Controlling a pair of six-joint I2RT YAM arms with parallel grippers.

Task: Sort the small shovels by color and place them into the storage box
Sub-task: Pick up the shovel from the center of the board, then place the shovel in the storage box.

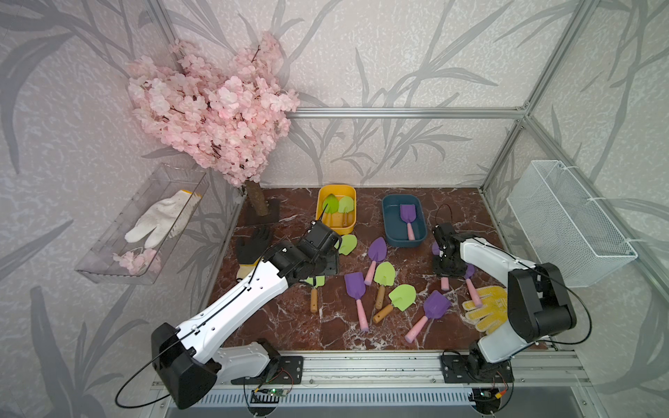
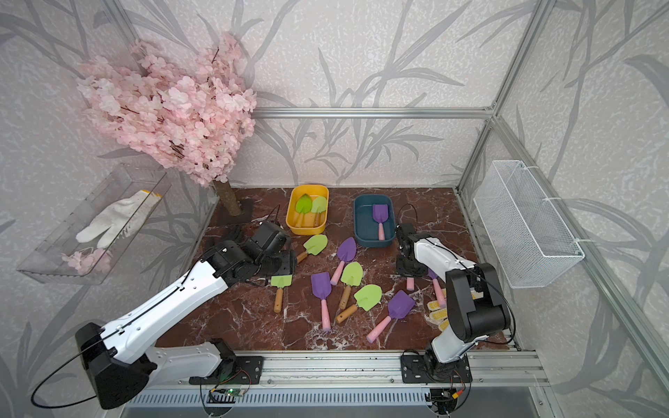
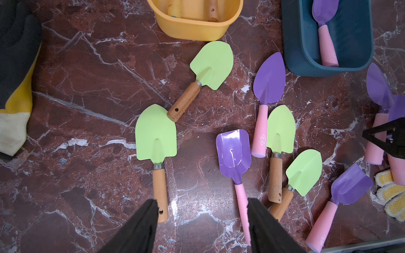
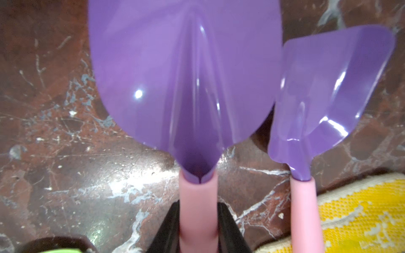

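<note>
- The right claw (image 4: 198, 216) is clenched on the pink handle of a purple round-bladed shovel (image 4: 186, 76), with a black finger pressed to each side. Whether the blade rests on the counter or hangs clear of it cannot be told.
- Just beside it lies a purple scoop-bladed shovel (image 4: 328, 87), the two blades nearly touching. Its pink handle lies across a yellow-dotted knit glove (image 4: 361, 208).
- The left claw (image 3: 201, 200) is released and grasps nothing. Its fingers stand wide apart above the red-brown marble counter (image 3: 87, 87), one near the wooden handle of a light-green flat-bladed shovel (image 3: 155, 133), one near the pink handle of a purple square-bladed shovel (image 3: 233, 151).
- A yellow plastic tub (image 1: 336, 187) at the back of the counter holds two light-green shovels with wooden handles — a pointed green shovel (image 1: 330, 203) and a rounded green shovel (image 1: 346, 205).
- A dark-blue plastic tub (image 1: 403, 241), near the yellow one, holds one small purple shovel (image 1: 408, 212), pink handle toward the front.
- Loose on the counter between the arms, in both top views, are four green shovels and five purple ones, counting the two at the right claw.
- A black-and-yellow work glove (image 1: 253, 249) lies at the counter's edge, partly under the left arm.
</note>
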